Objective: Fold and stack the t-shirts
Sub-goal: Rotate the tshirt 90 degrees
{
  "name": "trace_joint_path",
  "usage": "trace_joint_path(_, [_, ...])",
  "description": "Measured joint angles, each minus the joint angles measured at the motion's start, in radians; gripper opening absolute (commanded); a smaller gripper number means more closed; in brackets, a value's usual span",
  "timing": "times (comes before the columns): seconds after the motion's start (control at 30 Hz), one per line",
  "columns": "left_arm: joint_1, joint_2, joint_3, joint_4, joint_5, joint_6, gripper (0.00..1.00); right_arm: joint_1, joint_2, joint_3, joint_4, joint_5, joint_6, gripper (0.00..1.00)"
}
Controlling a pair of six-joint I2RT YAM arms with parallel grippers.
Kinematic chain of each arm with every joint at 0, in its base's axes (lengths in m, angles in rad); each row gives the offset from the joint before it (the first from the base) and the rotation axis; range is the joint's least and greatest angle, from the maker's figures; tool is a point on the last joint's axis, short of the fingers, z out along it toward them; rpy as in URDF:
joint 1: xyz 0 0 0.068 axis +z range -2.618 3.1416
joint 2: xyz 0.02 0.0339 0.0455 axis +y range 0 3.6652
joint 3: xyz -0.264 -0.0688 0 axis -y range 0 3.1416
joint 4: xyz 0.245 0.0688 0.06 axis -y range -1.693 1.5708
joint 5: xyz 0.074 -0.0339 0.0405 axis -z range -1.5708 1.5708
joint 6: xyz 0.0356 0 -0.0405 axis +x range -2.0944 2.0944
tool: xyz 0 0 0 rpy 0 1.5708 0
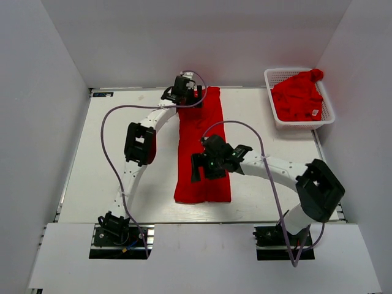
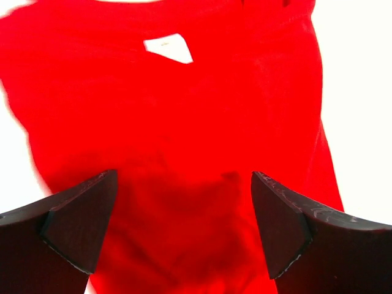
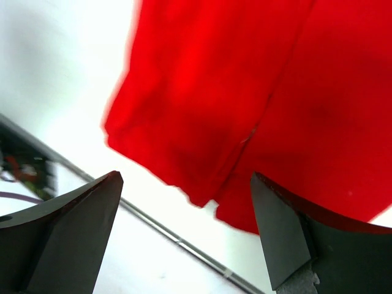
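On white table (image 1: 98, 184), red t-shirt (image 1: 202, 177), white walls (image 1: 184, 43)

My desk (image 1: 104, 159) is a flat white top with a matte finish. A thin metal rail (image 3: 184, 245) runs along its near edge. Three plain white walls box it in: the back wall (image 1: 196, 37) straight ahead, the left wall (image 1: 37, 110) and the right wall (image 1: 367, 122) closing each side. A white board (image 1: 202, 257) lies across the front, below the desk. The light is bright and even and the shadows are soft. From my wrists the desk top glares almost pure white.
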Motion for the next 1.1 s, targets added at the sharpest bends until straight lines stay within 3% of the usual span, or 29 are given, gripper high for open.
trace_joint_path(0.17, [0.002,-0.131,-0.012,-0.087,-0.052,0.010,1.00,0.005,-0.106,0.047,-0.051,0.064,0.007,0.90])
trace_joint_path(0.33, [0.004,-0.377,-0.066,-0.224,-0.076,0.045,1.00,0.005,-0.189,0.051,-0.124,0.176,0.016,0.90])
trace_joint_path(0.43, [-0.005,-0.613,-0.288,-0.283,-0.092,0.043,1.00,0.002,-0.245,0.032,-0.155,0.236,0.034,0.90])
trace_joint_path(0.63, [-0.058,-1.172,-1.069,-0.308,-0.031,-0.056,1.00,0.002,-0.405,-0.099,-0.205,0.336,0.086,0.90])
trace_joint_path(0.77, [-0.092,-1.505,-1.483,-0.285,0.053,-0.138,1.00,0.001,-0.487,-0.212,-0.225,0.365,0.124,0.90])
trace_joint_path(0.93, [-0.116,-1.754,-1.745,-0.260,0.108,-0.249,1.00,0.002,-0.521,-0.329,-0.235,0.365,0.163,0.90])
trace_joint_path(1.1, [-0.146,-1.725,-1.829,-0.253,0.123,-0.307,1.00,0.002,-0.521,-0.393,-0.223,0.341,0.188,0.90])
